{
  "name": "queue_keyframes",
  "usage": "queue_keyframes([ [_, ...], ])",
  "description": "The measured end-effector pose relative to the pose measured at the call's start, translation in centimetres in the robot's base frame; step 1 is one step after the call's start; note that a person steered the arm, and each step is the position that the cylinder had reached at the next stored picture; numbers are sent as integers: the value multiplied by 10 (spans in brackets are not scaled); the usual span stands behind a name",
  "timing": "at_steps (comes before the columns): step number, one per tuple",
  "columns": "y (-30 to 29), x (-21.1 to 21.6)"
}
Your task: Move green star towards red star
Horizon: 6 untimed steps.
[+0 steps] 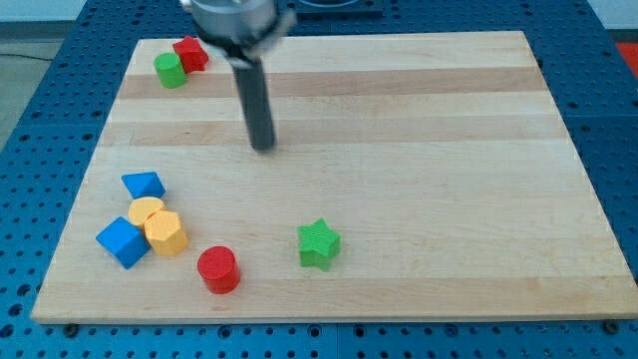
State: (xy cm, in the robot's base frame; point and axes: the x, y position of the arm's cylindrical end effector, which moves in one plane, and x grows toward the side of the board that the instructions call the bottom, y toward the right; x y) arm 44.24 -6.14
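The green star (318, 244) lies near the view's bottom, midway between left and right. The red star (189, 53) lies at the board's top left corner, touching a small green block (169, 70) on its left. My tip (263, 148) rests on the board at upper centre. It is well above and left of the green star, and right of and below the red star. It touches no block.
A cluster at the view's lower left holds a blue block (144, 184), a blue cube (123, 242) and two yellow blocks (148, 210) (165, 233). A red cylinder (217, 269) stands left of the green star. The wooden board (449, 150) sits on a blue perforated table.
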Motion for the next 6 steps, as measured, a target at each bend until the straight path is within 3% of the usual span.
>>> queue_keyframes([
  [1, 111, 52],
  [2, 138, 111],
  [3, 81, 115],
  [4, 90, 155],
  [5, 33, 151],
  [6, 9, 107],
])
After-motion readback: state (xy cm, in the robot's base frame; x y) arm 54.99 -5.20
